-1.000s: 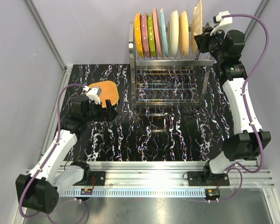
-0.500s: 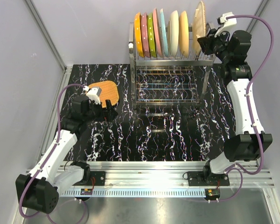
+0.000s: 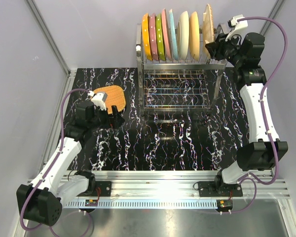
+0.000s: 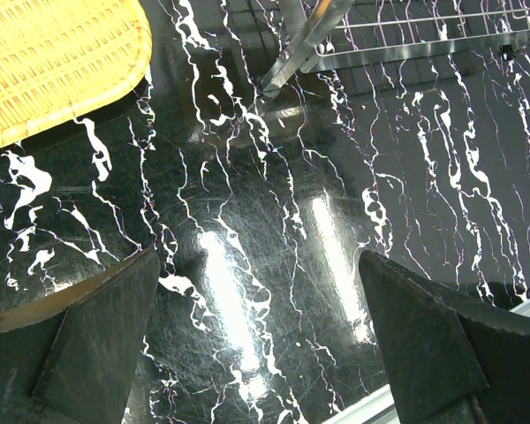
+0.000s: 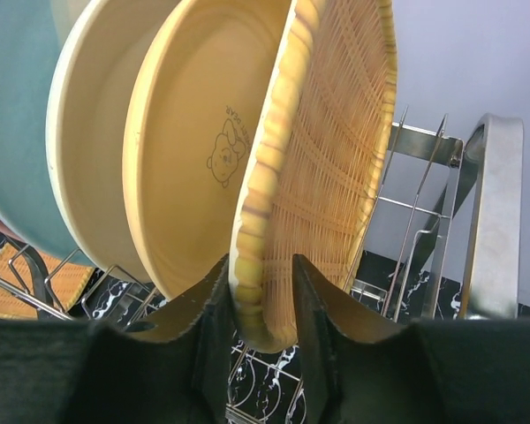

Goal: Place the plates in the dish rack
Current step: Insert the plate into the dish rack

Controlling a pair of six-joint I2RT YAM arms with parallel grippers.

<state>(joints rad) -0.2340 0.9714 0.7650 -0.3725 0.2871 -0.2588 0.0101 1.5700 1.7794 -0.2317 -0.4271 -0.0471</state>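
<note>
Jaws of the right gripper [image 5: 263, 300] straddle the lower rim of a round tan woven-wicker plate [image 5: 336, 132], one close on each face; whether they pinch it or stand just off it I cannot tell. That plate stands on edge in the rightmost slot of the two-tier shiny steel wire dish rack [image 3: 177, 74], at the upper right of the overhead view. The upright prongs keep it vertical, close against a smooth yellow-cream plate [image 5: 185, 159]. Leftward along the upper tier runs a row of coloured plates [image 3: 159, 37], orange, pink, lime-green, light blue and cream, all on edge so they pack tightly. Gripping low on the rim probably lets the arm guide the edge down between the prongs. At left centre a second woven plate [image 3: 112, 96] lies flat on the black white-veined surface [image 3: 177, 143]. Just beside it hovers the left gripper [image 4: 256, 353], jaws spread wide with nothing between them, seemingly poised to take this last plate.
</note>
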